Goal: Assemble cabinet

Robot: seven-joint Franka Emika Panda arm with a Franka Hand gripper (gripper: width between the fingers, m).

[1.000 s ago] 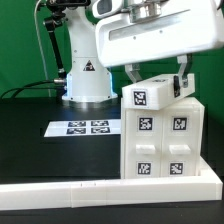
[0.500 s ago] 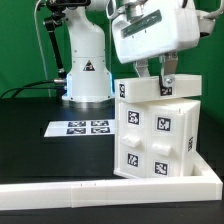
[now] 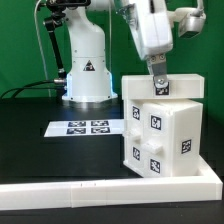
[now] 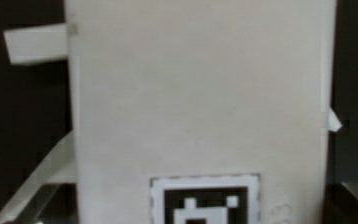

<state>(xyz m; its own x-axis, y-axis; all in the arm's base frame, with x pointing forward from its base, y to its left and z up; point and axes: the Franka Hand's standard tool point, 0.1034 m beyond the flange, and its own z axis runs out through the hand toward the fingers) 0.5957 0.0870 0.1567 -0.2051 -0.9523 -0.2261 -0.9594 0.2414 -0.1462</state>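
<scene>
The white cabinet (image 3: pixel 165 128) stands on the black table at the exterior view's right, turned so one corner faces the camera. Several black-and-white tags show on its two visible faces. My gripper (image 3: pixel 158 82) comes down from above and is shut on the cabinet's top panel (image 3: pixel 170 88), with one dark finger (image 3: pixel 156 72) showing against its near edge. In the wrist view the white panel (image 4: pixel 194 100) fills most of the picture, with one tag (image 4: pixel 206 201) at its lower end. The fingertips are hidden there.
The marker board (image 3: pixel 88 127) lies flat on the table at the exterior view's left of the cabinet. The arm's white base (image 3: pixel 86 72) stands behind it. A long white rail (image 3: pixel 90 187) runs along the table's front edge.
My gripper has turned about its vertical axis and the cabinet has turned with it, from facing the camera squarely to standing corner-on.
</scene>
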